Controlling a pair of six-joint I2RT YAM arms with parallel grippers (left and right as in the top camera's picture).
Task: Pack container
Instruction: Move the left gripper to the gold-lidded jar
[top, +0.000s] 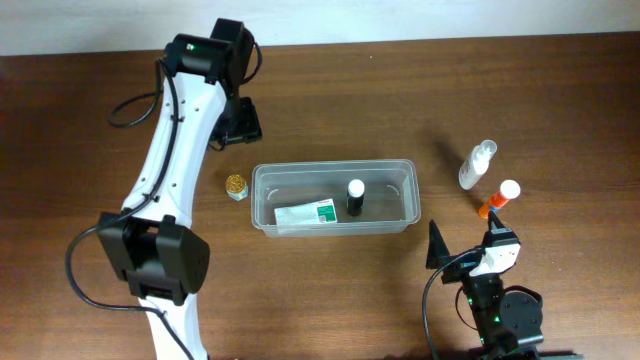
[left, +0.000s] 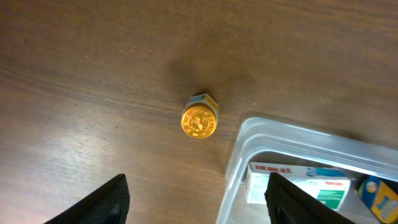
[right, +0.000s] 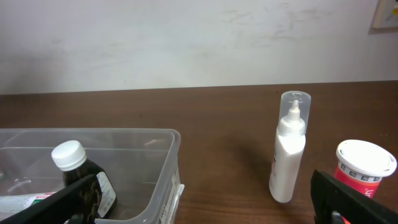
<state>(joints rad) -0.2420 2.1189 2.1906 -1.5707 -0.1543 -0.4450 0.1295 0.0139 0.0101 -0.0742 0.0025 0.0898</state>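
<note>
Gold-lidded jar (left: 200, 118) stands on wood table (left: 93, 93), just beside container (left: 249, 134) corner, not touching. White-and-green box (left: 298, 185) inside container. Left gripper (left: 196, 202) fingers (left: 106, 202) spread wide.

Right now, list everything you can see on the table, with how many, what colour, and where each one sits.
container: one, clear, middle of the table
dark bottle: one, dark with white cap, upright inside the container
box: one, white and green, lying flat inside the container
jar: one, gold lid, on the table just left of the container
spray bottle: one, white with clear cap, upright, right of the container
orange bottle: one, orange-red with white cap, beside the spray bottle
table: one, brown wood
left end effector: one, black fingers, open and empty, above the jar and the container's left end
right end effector: one, black fingers, open and empty, near edge, right of the container
</note>
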